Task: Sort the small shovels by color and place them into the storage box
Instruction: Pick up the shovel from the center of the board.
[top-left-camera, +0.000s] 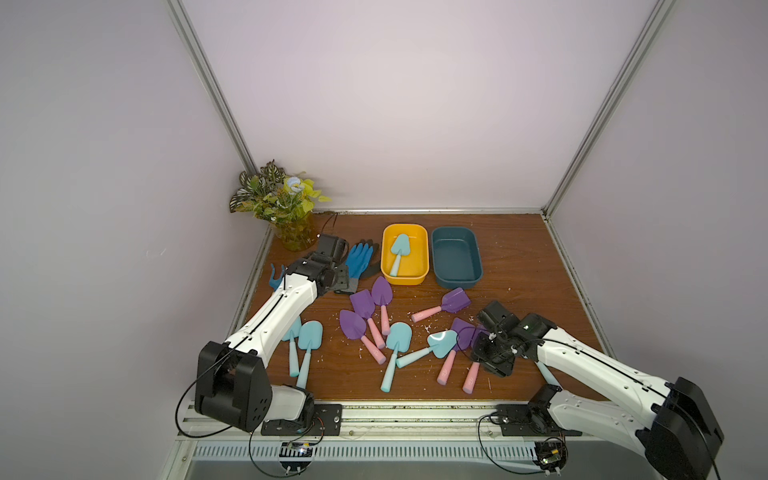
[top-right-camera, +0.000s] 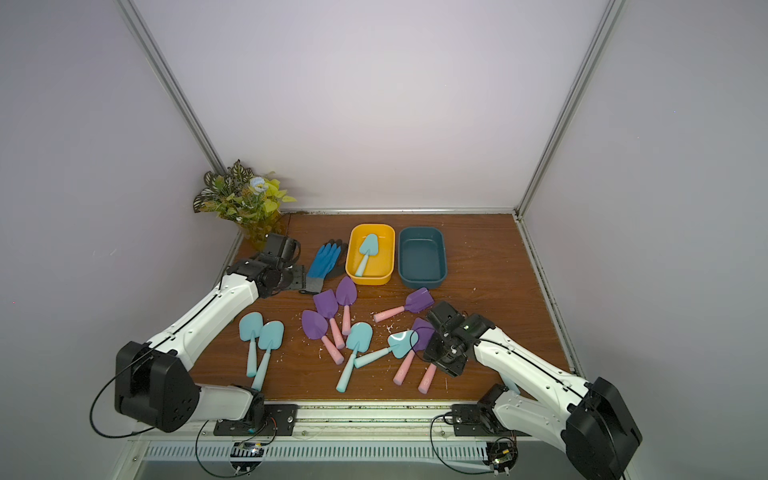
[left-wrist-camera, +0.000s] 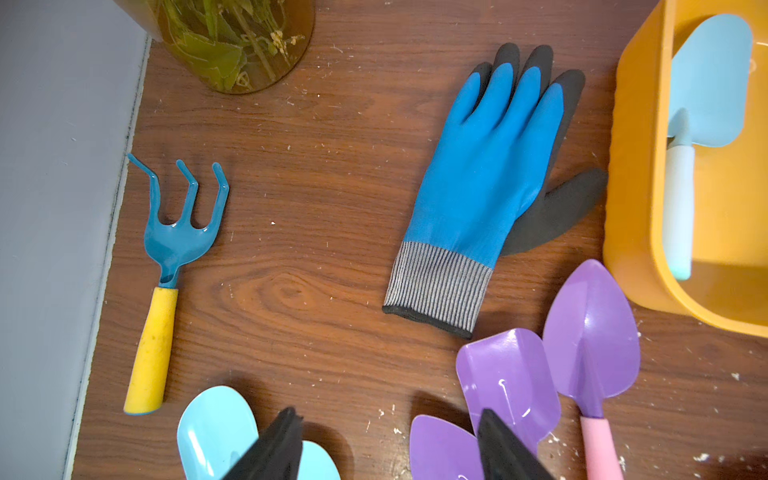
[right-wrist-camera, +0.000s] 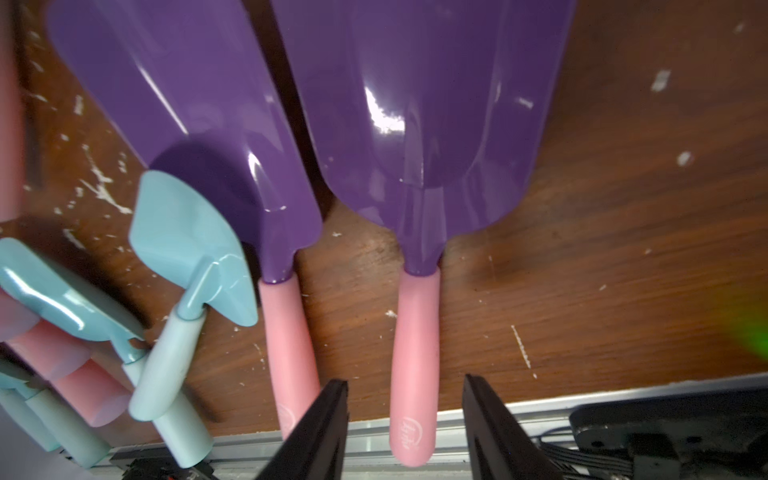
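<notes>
In a top view: pale aqua plastic shovel (top-left-camera: 400, 249) inside yellow plastic box (top-left-camera: 405, 281); other shovels (top-left-camera: 363, 305) scattered on wooden desk (top-left-camera: 519, 270).
Left wrist: left fingers (left-wrist-camera: 282, 440) spread, empty (blue rubber glove (left-wrist-camera: 478, 174) beyond).
Right wrist: right fingers (right-wrist-camera: 320, 428) parted astride pink handle of purple plastic shovel (right-wrist-camera: 415, 124).

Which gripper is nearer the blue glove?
Left. The left gripper sits close by the cuff of the blue glove; the right gripper is far off, open around the pink handle of a purple shovel.
</notes>
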